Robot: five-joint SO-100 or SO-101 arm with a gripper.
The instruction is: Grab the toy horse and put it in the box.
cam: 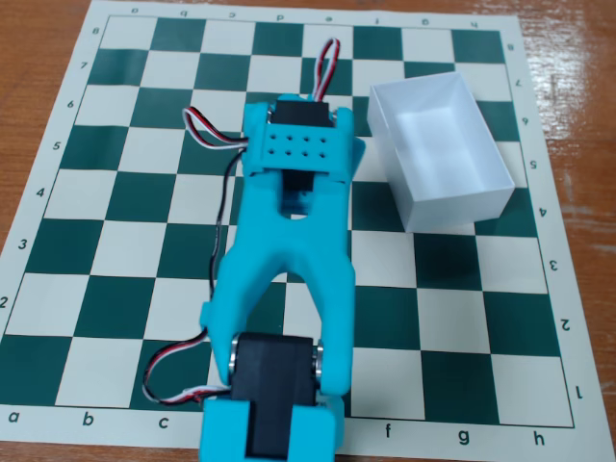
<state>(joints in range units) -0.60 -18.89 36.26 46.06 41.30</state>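
The white open-topped box [486,188] stands on the right side of the chessboard, about rows 4 to 6, and its inside looks empty. The toy horse does not show anywhere; it may be hidden under the arm. My cyan arm [289,260] reaches from the bottom edge up over the middle of the board. Its wrist block [298,146] sits just left of the box, about one square away. The gripper's fingers point down beneath this block and are hidden, so I cannot tell whether they are open or shut.
The green and white chessboard mat [115,221] lies on a brown wooden table [38,58]. Red, white and black cables [207,130] loop out on the left of the arm.
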